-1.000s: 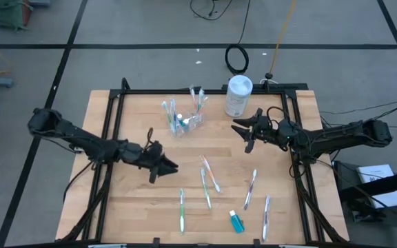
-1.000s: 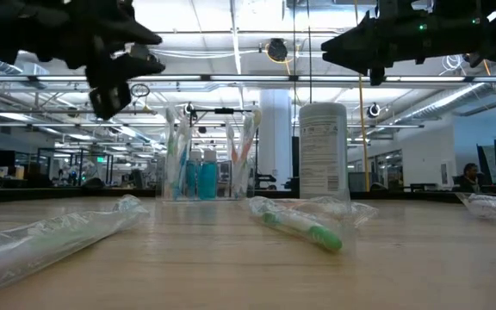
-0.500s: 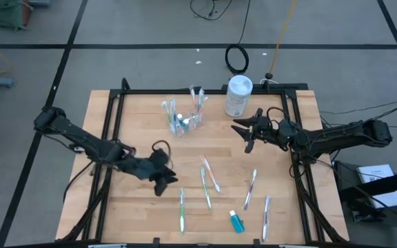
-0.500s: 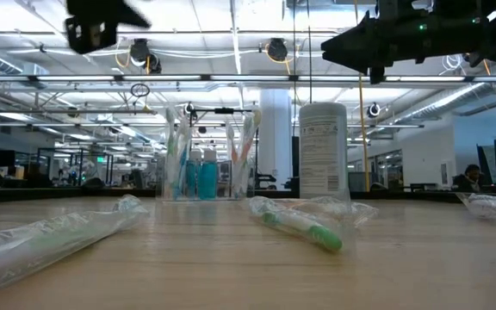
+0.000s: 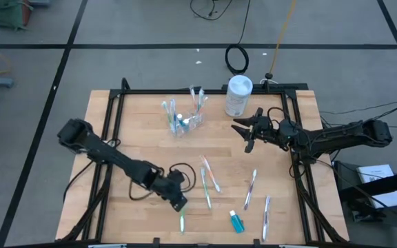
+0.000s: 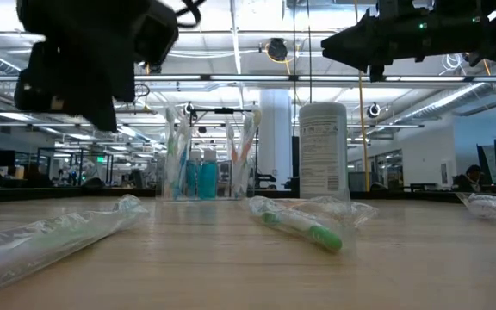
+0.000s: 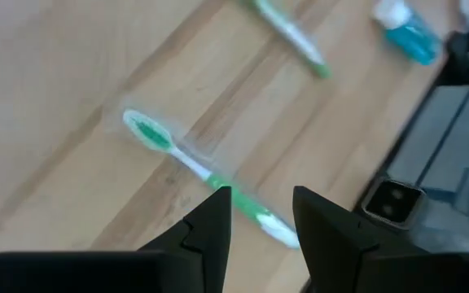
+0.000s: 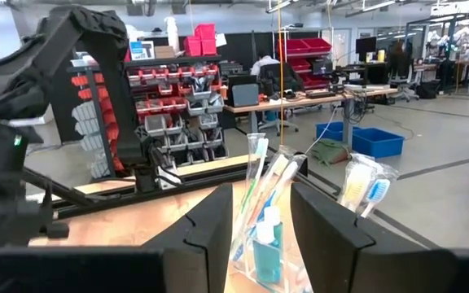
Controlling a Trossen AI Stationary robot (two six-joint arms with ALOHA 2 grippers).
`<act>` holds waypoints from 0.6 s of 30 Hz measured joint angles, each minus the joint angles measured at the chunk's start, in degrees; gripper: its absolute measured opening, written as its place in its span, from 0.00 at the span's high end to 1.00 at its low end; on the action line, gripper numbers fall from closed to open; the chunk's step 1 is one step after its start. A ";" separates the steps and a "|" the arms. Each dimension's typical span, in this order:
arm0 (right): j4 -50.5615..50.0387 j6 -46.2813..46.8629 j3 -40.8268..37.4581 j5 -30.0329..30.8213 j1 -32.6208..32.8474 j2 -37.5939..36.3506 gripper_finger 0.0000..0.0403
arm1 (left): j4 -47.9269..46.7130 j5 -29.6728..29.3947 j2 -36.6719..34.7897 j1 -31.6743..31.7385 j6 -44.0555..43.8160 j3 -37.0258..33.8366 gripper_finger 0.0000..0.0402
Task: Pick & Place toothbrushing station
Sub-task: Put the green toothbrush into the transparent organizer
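Industrial workshop: red parts bins [image 8: 165, 130], workbenches [image 8: 300, 102], open floor.

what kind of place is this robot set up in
Most likely a robotics lab or workshop in a big open industrial hall. The right wrist view shows shelving with red storage bins, workbenches with monitors, and blue plastic tubs on a concrete floor; the low view shows long ceiling lights.

Foreground: the right gripper [image 8: 260, 244] shows as two dark fingers [image 8: 206, 236] with an open gap between them.
Between the fingers: a small clear plastic cup [image 8: 269, 213] stands on the pale wooden table [image 8: 137, 224], holding upright slim toothbrushes [image 8: 255, 175] and a small blue tube [image 8: 267, 254] with a white cap.
Beside the cup: wrapped toothbrushes in clear packets [image 8: 363, 189], one with a blue head.
At one edge: the other dark robot arm [image 8: 55, 73].
Background: shelves of red storage bins [image 8: 157, 81], blue floor bins [image 8: 365, 138], workbenches.
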 joint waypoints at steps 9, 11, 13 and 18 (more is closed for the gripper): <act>-5.11 0.00 0.00 -0.02 0.07 0.00 0.71 | 1.44 -0.36 9.88 -1.55 -7.80 0.44 0.66; -5.98 -0.08 0.00 -0.04 0.07 0.00 0.71 | 2.60 -1.30 10.94 -1.48 -7.17 0.44 0.66; -6.23 0.18 0.00 -0.04 0.07 -0.02 0.71 | 3.42 -3.02 11.26 -1.32 -6.58 0.44 0.66; -7.09 3.74 0.00 -0.15 0.07 -0.02 0.71 | 1.84 -5.82 11.51 -0.17 -4.52 0.49 0.66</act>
